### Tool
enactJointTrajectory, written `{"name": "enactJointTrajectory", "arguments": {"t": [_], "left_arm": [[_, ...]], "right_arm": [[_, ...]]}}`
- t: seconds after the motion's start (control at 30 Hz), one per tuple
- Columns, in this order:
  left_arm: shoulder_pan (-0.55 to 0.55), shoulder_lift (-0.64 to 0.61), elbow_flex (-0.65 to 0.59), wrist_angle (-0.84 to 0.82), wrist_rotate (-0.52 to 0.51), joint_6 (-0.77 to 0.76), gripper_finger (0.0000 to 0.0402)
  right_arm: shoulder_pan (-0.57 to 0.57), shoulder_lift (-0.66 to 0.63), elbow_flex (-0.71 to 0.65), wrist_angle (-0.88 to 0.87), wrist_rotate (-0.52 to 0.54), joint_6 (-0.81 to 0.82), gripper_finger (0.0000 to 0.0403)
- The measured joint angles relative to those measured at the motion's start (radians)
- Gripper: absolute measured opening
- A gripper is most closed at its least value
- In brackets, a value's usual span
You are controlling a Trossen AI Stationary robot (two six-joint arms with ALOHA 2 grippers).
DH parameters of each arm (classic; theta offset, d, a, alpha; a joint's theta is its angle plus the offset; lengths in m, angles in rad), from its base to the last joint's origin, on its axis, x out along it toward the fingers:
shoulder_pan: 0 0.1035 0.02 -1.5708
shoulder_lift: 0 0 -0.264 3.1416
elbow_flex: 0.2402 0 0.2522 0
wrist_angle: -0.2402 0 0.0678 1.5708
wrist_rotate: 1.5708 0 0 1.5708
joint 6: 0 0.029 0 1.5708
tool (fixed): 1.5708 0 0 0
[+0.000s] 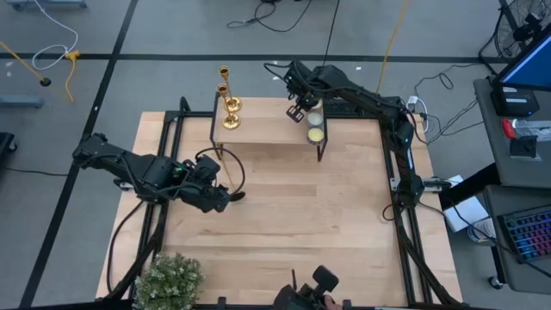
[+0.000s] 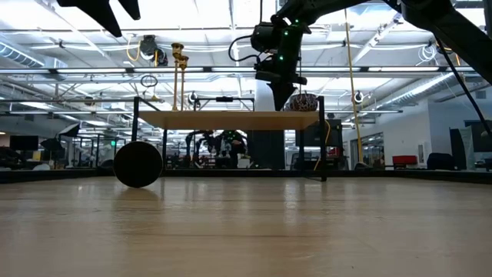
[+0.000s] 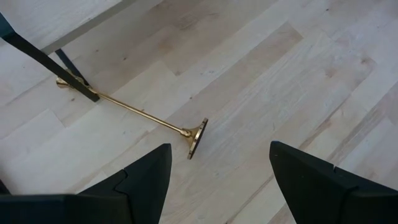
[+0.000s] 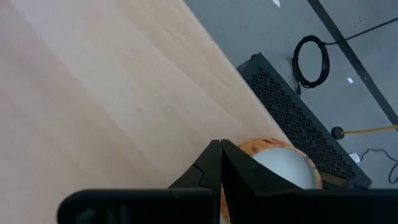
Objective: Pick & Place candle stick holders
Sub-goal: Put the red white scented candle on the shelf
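Two gold candle stick holders (image 1: 228, 103) stand upright on their bases at the left end of a raised wooden shelf (image 1: 267, 129) at the table's far side. They also show in the low view (image 2: 178, 77). A third holder (image 3: 134, 111) lies on its side on the table, its cup end by the shelf's left leg (image 3: 74, 78) and its base's dark underside (image 2: 138, 164) toward the near edge. My left gripper (image 3: 219, 146) hangs open above the table near that base and touches nothing. My right gripper (image 1: 301, 109) is shut above the shelf's right part, beside a round candle (image 4: 280, 163).
Small round candles (image 1: 316, 129) sit on the shelf's right end. The shelf's dark legs (image 1: 321, 151) stand on the table. A potted plant (image 1: 168, 280) is at the near left corner, and a dark device (image 1: 314, 288) at the near edge. Bare wood lies across the table's middle (image 1: 310, 207).
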Motion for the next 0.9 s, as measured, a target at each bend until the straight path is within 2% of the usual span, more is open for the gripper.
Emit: {"name": "enactJointTrajectory", "arguments": {"t": [0.17, 0.33, 0.63, 0.9], "left_arm": [[0.0, 0.0, 0.0, 0.0, 0.0, 0.008, 0.0273], [0.0, 0.0, 0.0, 0.0, 0.0, 0.008, 0.0273], [0.0, 0.0, 0.0, 0.0, -0.009, 0.012, 0.0273], [0.0, 0.0, 0.0, 0.0, -0.009, 0.01, 0.0273]], "right_arm": [[0.027, -0.011, 0.0, -0.003, -0.002, -0.002, 0.0], [0.053, -0.067, 0.001, -0.09, -0.003, 0.027, 0.0], [0.026, -0.168, 0.002, -0.263, 0.003, 0.117, 0.0], [0.021, -0.192, 0.001, -0.376, 0.0, 0.129, 0.0]]}}
